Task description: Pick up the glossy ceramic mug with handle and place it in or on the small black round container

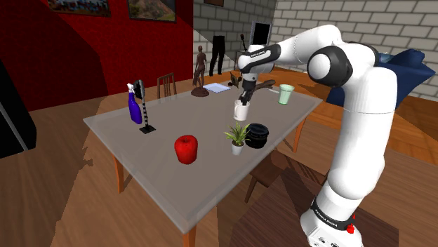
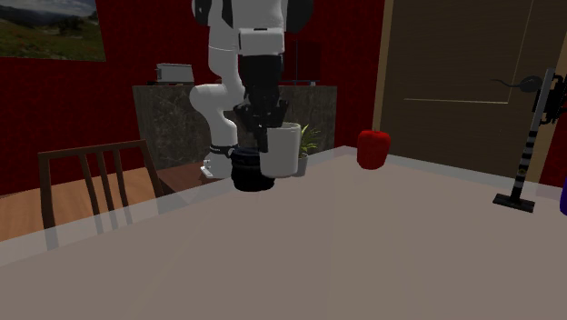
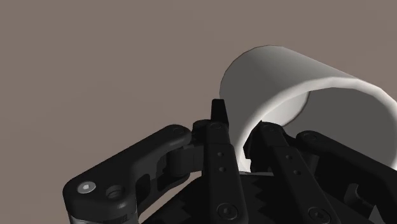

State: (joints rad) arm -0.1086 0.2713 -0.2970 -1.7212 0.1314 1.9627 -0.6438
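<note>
The all-black two-finger gripper (image 1: 243, 99) is clamped on the wall of the white cylindrical mug (image 1: 241, 111), which hangs in the air above the grey table (image 1: 161, 175). It should centre the mug over the small black round container (image 1: 257, 135), avoid the little potted green plant (image 1: 237, 136) just beside it, and lower gently before releasing.

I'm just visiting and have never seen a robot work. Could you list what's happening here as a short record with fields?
Gripper: black gripper, shut on the mug's rim, one finger inside, one outside
Held item: white mug, held above the table
Destination: black round container, on the table beside a small potted plant
Mug versus container: apart; the mug is not yet in or on it
Other items: red round thing, blue spray bottle, pale green cup
Likely next: carry the mug over the container and lower it
</note>
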